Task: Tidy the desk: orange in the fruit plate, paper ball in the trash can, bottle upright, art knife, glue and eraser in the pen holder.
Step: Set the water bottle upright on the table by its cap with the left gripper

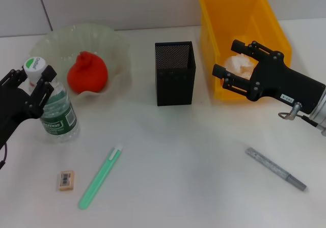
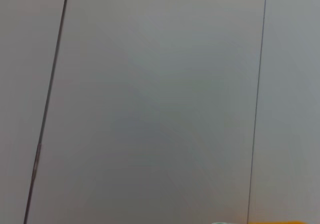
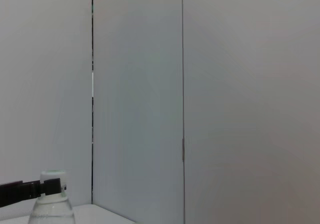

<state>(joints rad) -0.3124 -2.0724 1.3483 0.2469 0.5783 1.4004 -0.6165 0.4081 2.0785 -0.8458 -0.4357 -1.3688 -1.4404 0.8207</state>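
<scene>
The left gripper [image 1: 33,83] has its jaws set on either side of the neck of the bottle [image 1: 57,111], just under the white cap; whether they press it cannot be told. The bottle stands upright on the tabletop [image 1: 173,151], clear plastic with a green label. Behind the jaws, the orange [image 1: 87,74] sits in the pale fruit plate [image 1: 114,45].

The right gripper [image 1: 232,65] hangs with jaws spread and holding nothing, over the yellow trash can [image 1: 239,14], where the white paper ball [image 1: 239,65] lies directly beneath them.

The black mesh pen holder [image 1: 174,73] stands between the two grippers. Near the front edge lie the small tan eraser [image 1: 66,180], a green stick [image 1: 100,177] and a grey stick [image 1: 276,168].
</scene>
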